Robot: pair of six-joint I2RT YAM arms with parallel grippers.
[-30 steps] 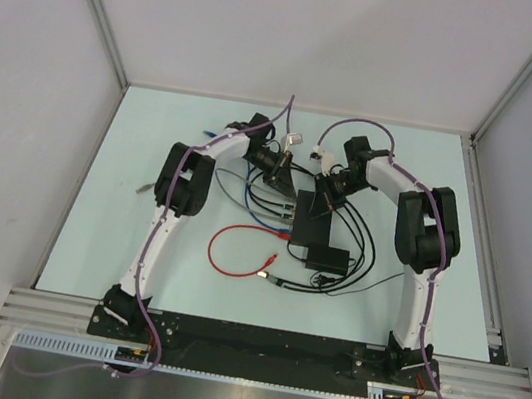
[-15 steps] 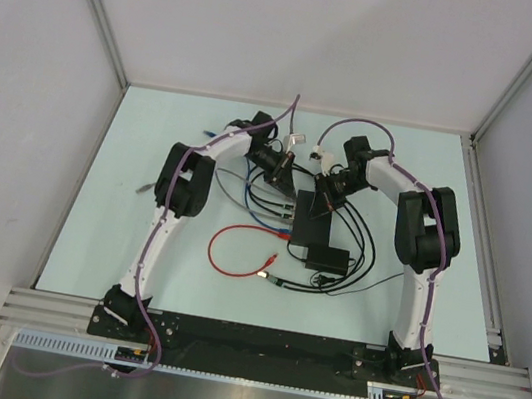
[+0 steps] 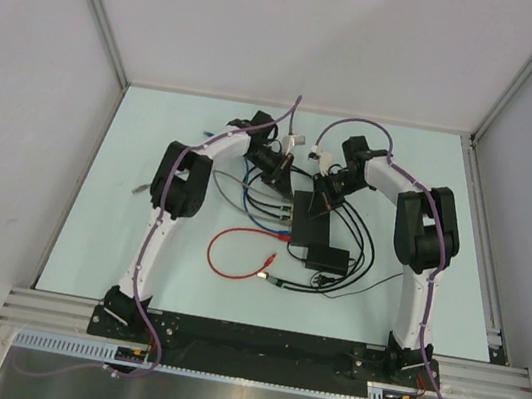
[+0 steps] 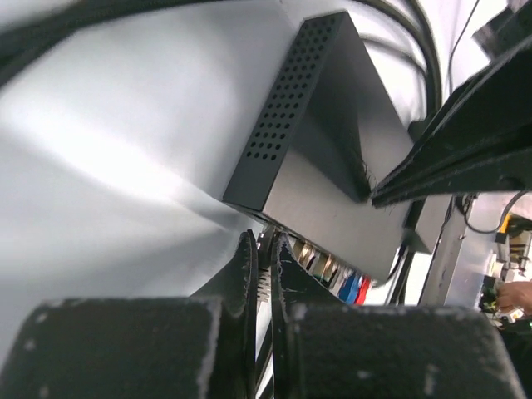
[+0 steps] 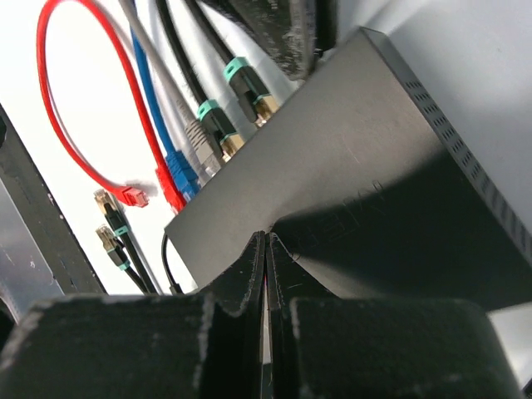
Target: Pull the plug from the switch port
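The switch (image 3: pixel 311 225) is a flat black box at mid-table with cable sockets along its left edge. It is right of the middle in the left wrist view (image 4: pixel 324 141) and fills the right wrist view (image 5: pixel 349 158). My left gripper (image 3: pixel 288 185) (image 4: pixel 264 237) is shut on a ribbed plug (image 4: pixel 264 278) at the end socket of that edge; I cannot tell whether the plug is seated. My right gripper (image 3: pixel 324 207) (image 5: pixel 266 235) is shut and empty, its tips pressing on the switch's top. Two teal-collared plugs (image 5: pixel 218 112), a grey plug (image 5: pixel 199 148) and a blue plug (image 5: pixel 179 170) sit in neighbouring sockets.
A smaller black box (image 3: pixel 326 258) with thin black leads lies just in front of the switch. A red cable (image 3: pixel 232 255) loops at front left, its loose plug (image 5: pixel 133 197) on the table. Loose teal-collared plugs (image 5: pixel 108 220) lie nearby. Walls enclose three sides.
My left arm has shifted slightly back and left with its gripper still at the switch's edge. The right arm has not visibly moved.
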